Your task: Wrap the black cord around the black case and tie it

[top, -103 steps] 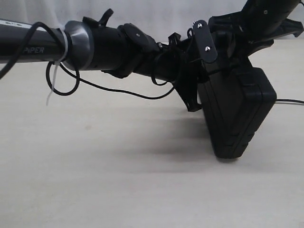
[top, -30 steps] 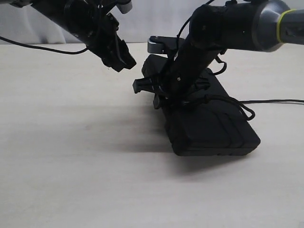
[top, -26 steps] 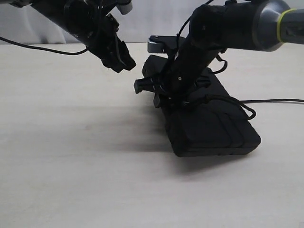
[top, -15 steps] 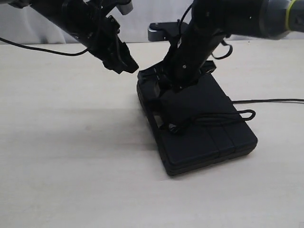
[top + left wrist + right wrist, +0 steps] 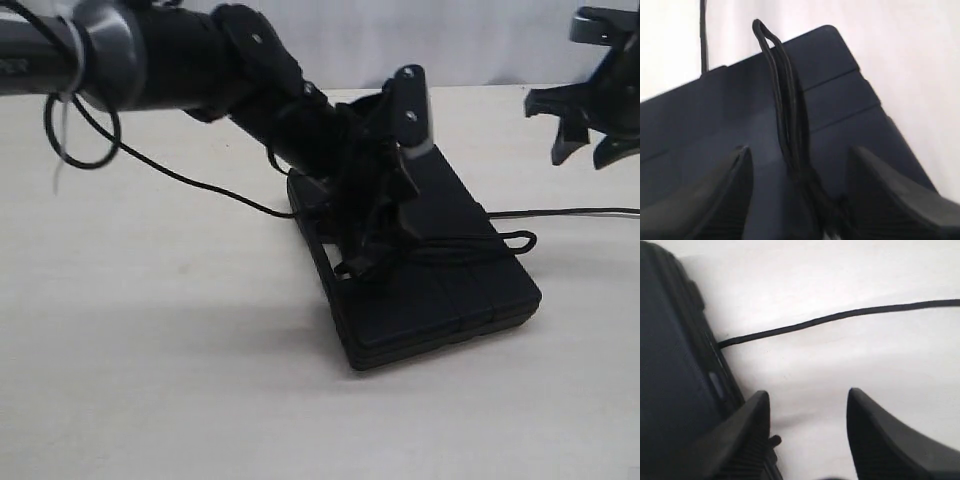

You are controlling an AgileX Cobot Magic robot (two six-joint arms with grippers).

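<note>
Left arm (image 5: 200, 60) stretches in low from left. Left gripper (image 5: 380, 250) sits over black case (image 5: 440, 290), jaws apart, straddling black cord (image 5: 787, 110). Thin arm cable (image 5: 200, 185) sags beneath arm. Right gripper (image 5: 582, 152) hangs high at right, jaws spread, holding nothing, well apart from case. Case lies flat on table (image 5: 150, 360); cord crosses lid, loop at right edge.

Flat rectangular matte black plastic case (image 5: 450, 295): lies flat, grooved lid up, long axis from 11 to 5 o'clock. Thin black braided cord (image 5: 787, 100): crosses lid doubled, narrow loop overhanging 3 o'clock edge, single strand trailing toward 3 o'clock.
</note>
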